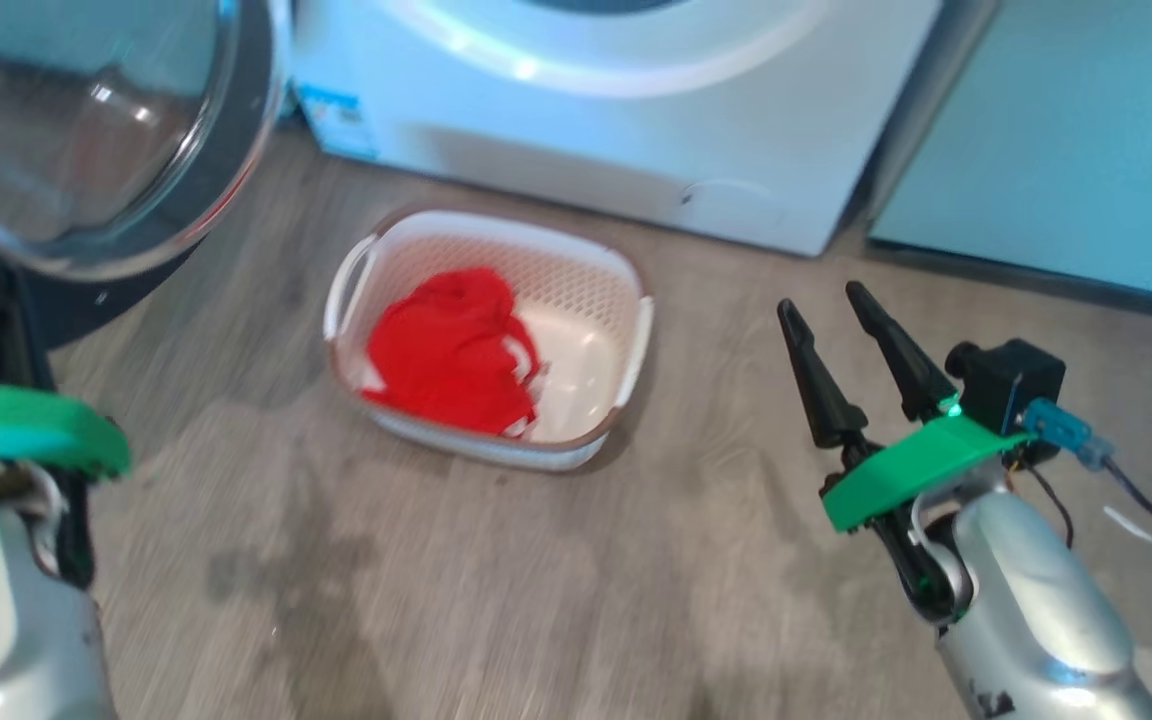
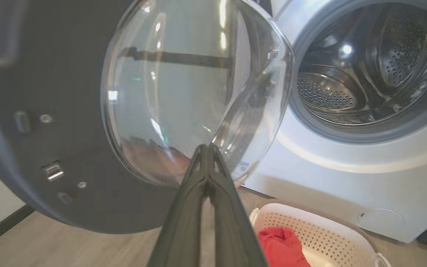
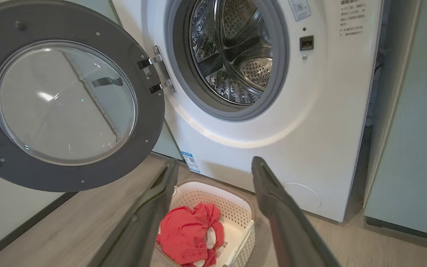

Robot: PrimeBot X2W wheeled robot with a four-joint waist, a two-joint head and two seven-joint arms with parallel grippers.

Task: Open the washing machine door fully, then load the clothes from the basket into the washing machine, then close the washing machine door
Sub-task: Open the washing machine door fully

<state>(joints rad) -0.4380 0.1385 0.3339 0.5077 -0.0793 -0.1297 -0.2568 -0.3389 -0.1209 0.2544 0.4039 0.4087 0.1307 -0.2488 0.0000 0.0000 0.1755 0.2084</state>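
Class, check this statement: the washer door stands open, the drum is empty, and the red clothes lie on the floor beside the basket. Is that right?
One slip: the clothes lie inside the basket, not beside it, as the head view shows. The door does stand open and the drum is empty.

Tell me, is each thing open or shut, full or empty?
washing machine door: wide open
washing machine: drum empty
basket: on the floor, holding clothes
clothes: heaped in the basket
left gripper: shut, empty
right gripper: open, empty
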